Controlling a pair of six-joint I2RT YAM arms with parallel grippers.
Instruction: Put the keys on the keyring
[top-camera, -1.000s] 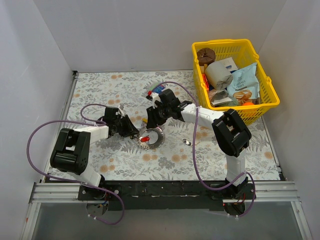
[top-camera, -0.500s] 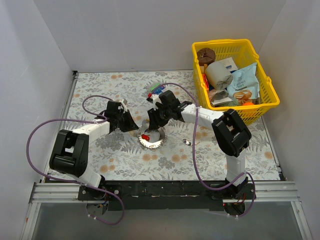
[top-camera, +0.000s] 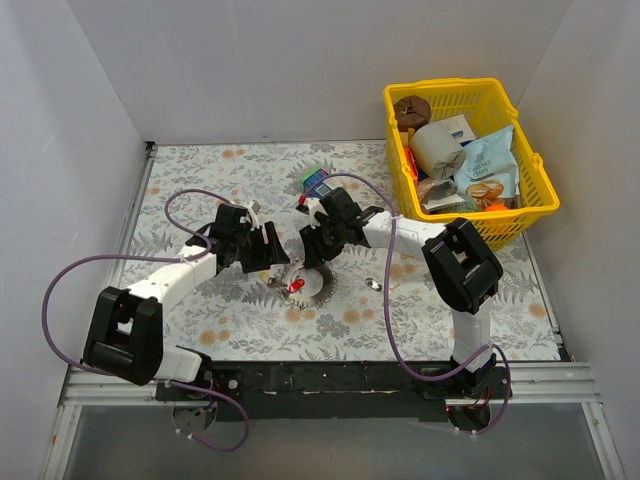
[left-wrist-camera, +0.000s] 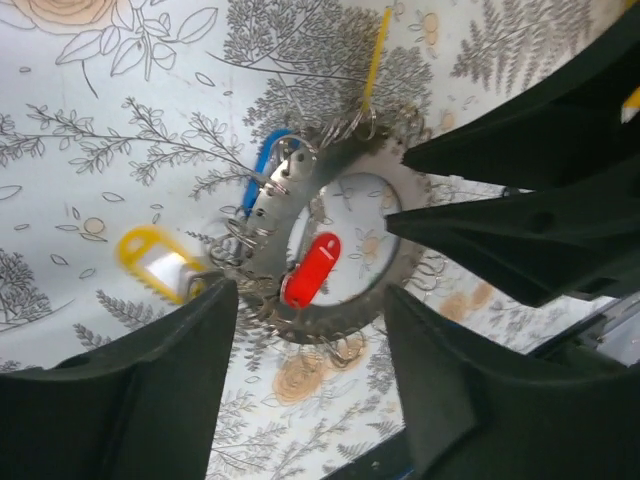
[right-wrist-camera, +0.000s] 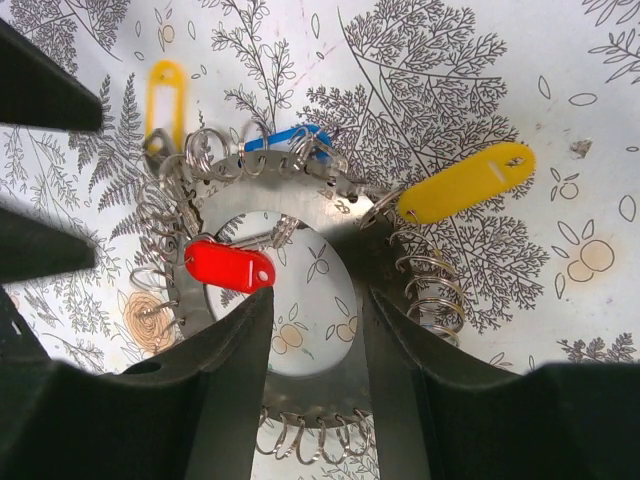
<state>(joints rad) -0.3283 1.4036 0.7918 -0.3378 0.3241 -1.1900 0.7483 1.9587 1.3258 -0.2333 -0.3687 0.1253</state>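
The keyring (top-camera: 316, 290) is a flat grey metal ring fringed with wire loops, lying on the floral cloth. In the right wrist view a red key (right-wrist-camera: 230, 266) lies across the keyring's (right-wrist-camera: 260, 185) hole. A blue key (right-wrist-camera: 290, 137) and two yellow keys (right-wrist-camera: 465, 182) (right-wrist-camera: 165, 90) lie at its rim. My right gripper (right-wrist-camera: 315, 300) is open just over the hole, with nothing clamped. My left gripper (left-wrist-camera: 310, 305) is open above the keyring's (left-wrist-camera: 345, 160) far left rim, close to the red key (left-wrist-camera: 312, 268). Both grippers, left (top-camera: 278, 268) and right (top-camera: 313, 260), meet at the ring.
A yellow basket (top-camera: 540, 190) full of packets stands at the back right. A blue-green carton (top-camera: 317, 181) sits just behind the right arm. A small metal bit (top-camera: 374, 284) lies on the cloth to the ring's right. Purple cables loop beside both arms.
The left arm has risen and opened its gripper. The ring and red key have slid slightly toward the near edge. The right gripper has hardly moved.
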